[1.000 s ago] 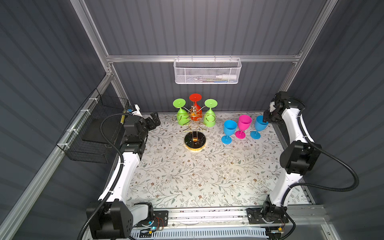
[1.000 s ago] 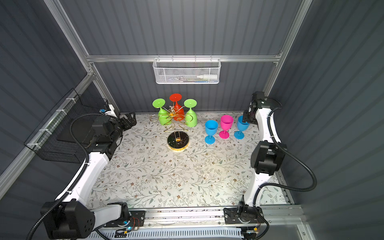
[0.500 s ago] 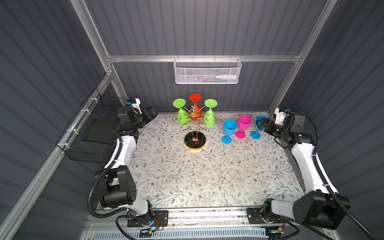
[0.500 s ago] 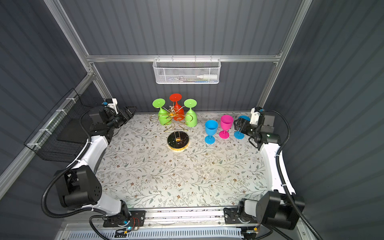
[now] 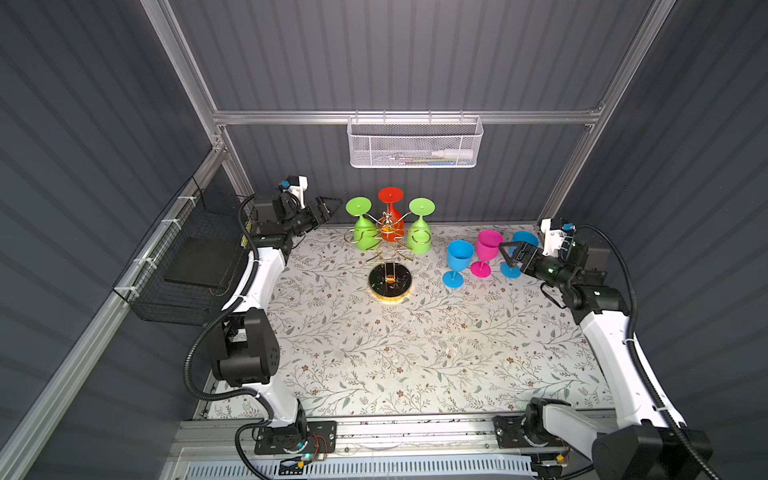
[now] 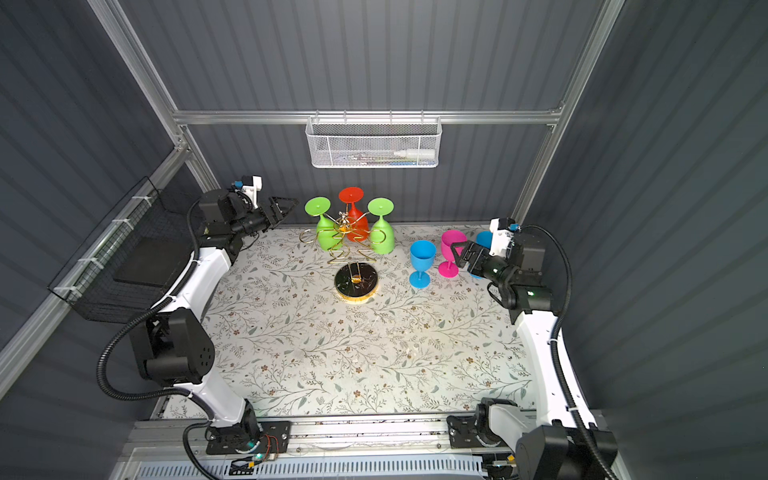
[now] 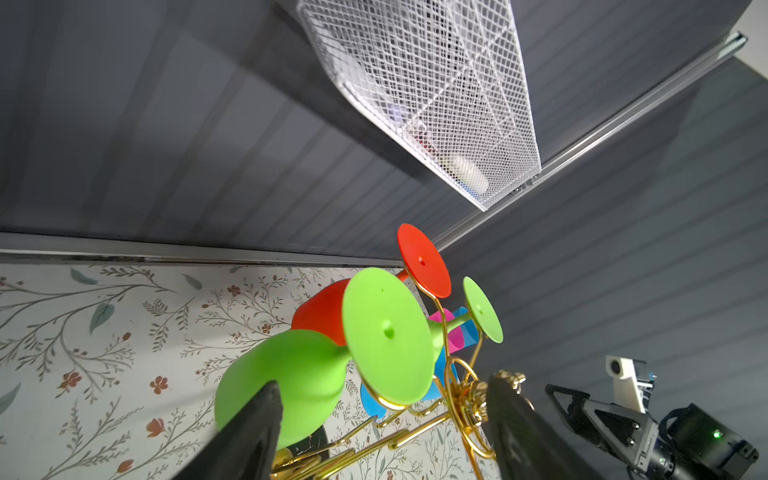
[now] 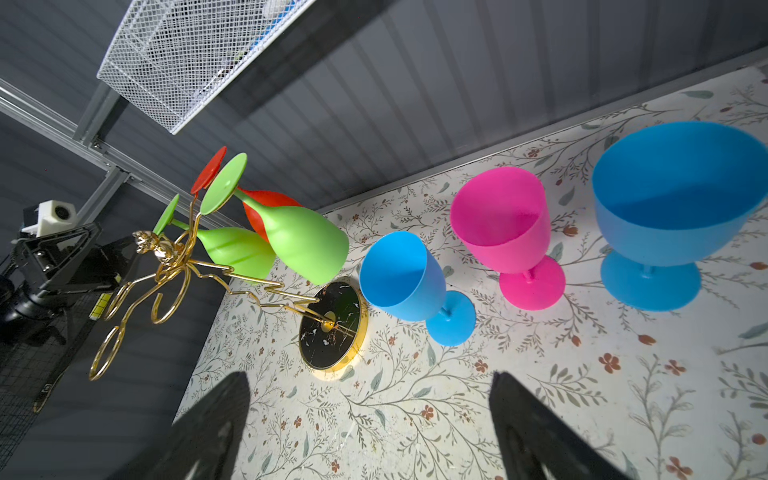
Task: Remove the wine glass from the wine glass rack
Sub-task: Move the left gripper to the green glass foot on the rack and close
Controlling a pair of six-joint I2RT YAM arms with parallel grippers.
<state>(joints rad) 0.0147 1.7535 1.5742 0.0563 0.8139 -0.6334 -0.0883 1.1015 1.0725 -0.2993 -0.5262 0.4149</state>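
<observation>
Hardest to read first: the far blue glass (image 5: 525, 239) sits half hidden behind the right gripper (image 5: 505, 256) in both top views. The red glass (image 5: 390, 195) shows both its foot and its bowl behind the gold wire. Whatever lies in the white mesh basket (image 5: 413, 143) on the back wall is a blur, and both wrist views cut the fingers off at the frame edge. Now the pincers: the left gripper (image 5: 332, 209) has its jaws well apart and empty, pointed at the foot of the left green glass (image 5: 365, 235) and just beside it. Whether a finger touches it, I cannot tell. The right gripper is spread wide too, gripping nothing, close by the pink glass (image 5: 488, 247), which stands upright with the near blue glass (image 5: 458, 253) to the right of the rack. The wine glass rack (image 5: 388, 249) stands at the back middle of the table (image 5: 374, 345), thin gold wire with ring-ended arms on a round black base (image 5: 390, 281) rimmed in gold. Three glasses hang from it bowl-down, the right green glass (image 5: 419, 241) among them.
</observation>
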